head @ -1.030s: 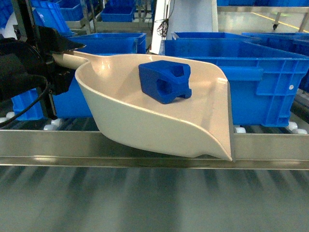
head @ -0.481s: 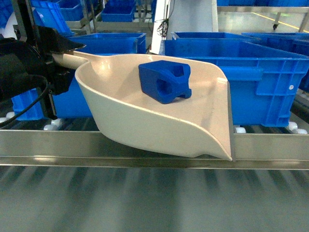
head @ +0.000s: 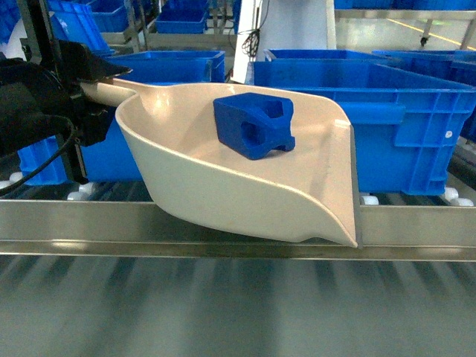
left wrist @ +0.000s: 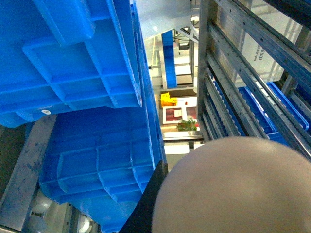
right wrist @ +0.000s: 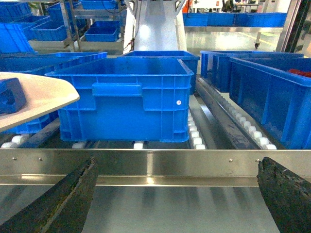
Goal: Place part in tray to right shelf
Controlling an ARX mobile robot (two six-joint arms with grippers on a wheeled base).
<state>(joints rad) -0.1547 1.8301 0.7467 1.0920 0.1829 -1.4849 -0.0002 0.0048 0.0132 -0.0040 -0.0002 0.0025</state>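
The cream tray [head: 223, 160] hangs tilted in front of the shelf rail, its flat lip pointing right. The bright-blue part [head: 255, 126] rests inside it toward the back wall. My left gripper [head: 88, 91] is shut on the tray's handle at the left. In the left wrist view the tray's rounded back [left wrist: 233, 189] fills the lower right, with one black finger [left wrist: 148, 211] beside it. My right gripper [right wrist: 177, 167] stands open and holds nothing, low before the steel rail. Its view catches the tray's lip [right wrist: 41, 94] and the part [right wrist: 9, 94] at the left edge.
A steel shelf rail [head: 223, 227] runs across in front, with white rollers [right wrist: 197, 138] behind it. A large blue crate [head: 405, 111] stands on the rollers right behind the tray. More blue crates [right wrist: 269, 87] stand to the right and further back.
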